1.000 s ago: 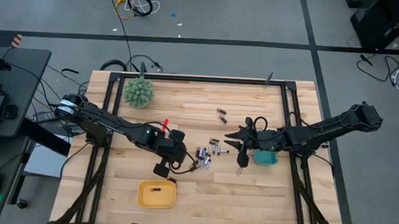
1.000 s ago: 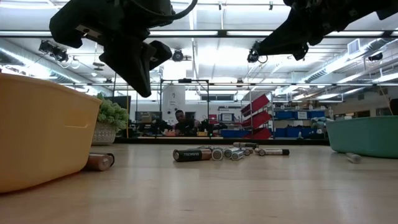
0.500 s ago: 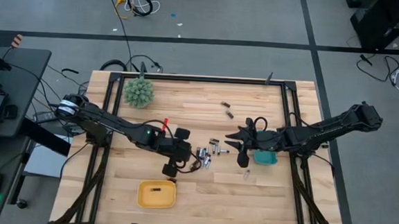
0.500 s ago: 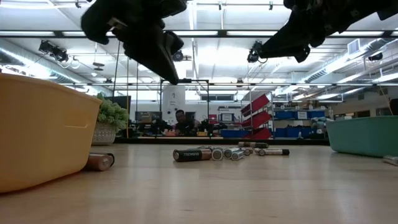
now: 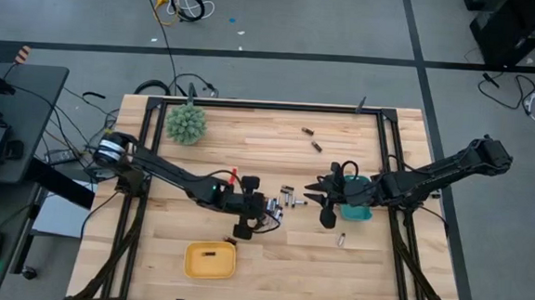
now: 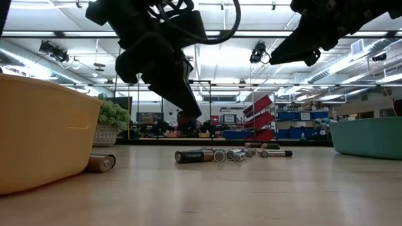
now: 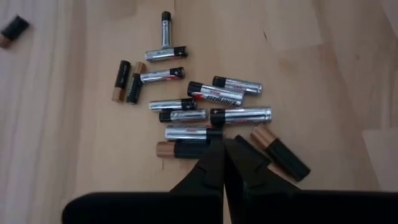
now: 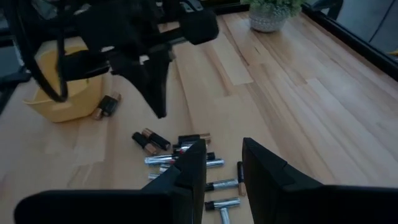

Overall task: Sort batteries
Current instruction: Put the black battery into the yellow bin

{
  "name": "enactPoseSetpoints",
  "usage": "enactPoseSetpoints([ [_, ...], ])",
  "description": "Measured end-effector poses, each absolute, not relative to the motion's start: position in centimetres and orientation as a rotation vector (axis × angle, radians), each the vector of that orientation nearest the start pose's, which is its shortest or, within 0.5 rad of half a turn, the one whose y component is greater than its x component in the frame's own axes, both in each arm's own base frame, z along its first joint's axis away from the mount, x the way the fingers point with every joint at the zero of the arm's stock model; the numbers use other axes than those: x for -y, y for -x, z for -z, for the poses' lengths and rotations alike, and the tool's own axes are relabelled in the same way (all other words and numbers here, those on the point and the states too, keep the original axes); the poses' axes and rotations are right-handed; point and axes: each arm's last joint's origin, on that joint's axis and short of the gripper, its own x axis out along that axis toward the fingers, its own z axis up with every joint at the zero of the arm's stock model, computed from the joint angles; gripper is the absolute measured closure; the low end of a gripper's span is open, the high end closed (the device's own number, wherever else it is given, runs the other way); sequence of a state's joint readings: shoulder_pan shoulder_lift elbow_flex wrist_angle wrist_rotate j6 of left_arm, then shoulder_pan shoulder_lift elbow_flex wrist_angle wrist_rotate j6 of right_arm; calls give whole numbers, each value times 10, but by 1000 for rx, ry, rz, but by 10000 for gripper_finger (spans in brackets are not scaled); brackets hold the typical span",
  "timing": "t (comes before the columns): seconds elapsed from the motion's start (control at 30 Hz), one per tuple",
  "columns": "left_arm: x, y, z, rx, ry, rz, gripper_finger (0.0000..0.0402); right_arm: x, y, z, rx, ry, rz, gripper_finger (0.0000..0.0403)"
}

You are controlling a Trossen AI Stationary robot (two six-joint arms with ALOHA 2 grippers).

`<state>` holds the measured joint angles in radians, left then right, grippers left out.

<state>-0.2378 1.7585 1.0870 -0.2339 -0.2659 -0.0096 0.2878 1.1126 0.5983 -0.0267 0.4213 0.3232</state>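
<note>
Left end effector (image 7: 224, 163) fingers pressed together, empty, tips poised over the near edge of the batteries (image 7: 205, 106) clustered on the bench (image 7: 323, 74). Right end effector (image 8: 222, 163) partly open, empty, above the same cluster; teal tray (image 5: 357, 211) just behind it

The table (image 7: 323, 56) is pale, smooth wood with a soft matt grain. Just ahead of the matt black fingers (image 7: 214, 168), the batteries (image 7: 205, 109) gleam with glossy silver metal jackets, some in dark wrap with coppery ends.
</note>
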Motion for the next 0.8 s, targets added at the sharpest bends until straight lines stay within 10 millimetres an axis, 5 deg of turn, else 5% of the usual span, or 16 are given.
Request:
enactPoseSetpoints([
  [0.8, 94, -352, -160, -902, -53, -119, 269, -53, -216, -216, -562, -134, 232, 313],
])
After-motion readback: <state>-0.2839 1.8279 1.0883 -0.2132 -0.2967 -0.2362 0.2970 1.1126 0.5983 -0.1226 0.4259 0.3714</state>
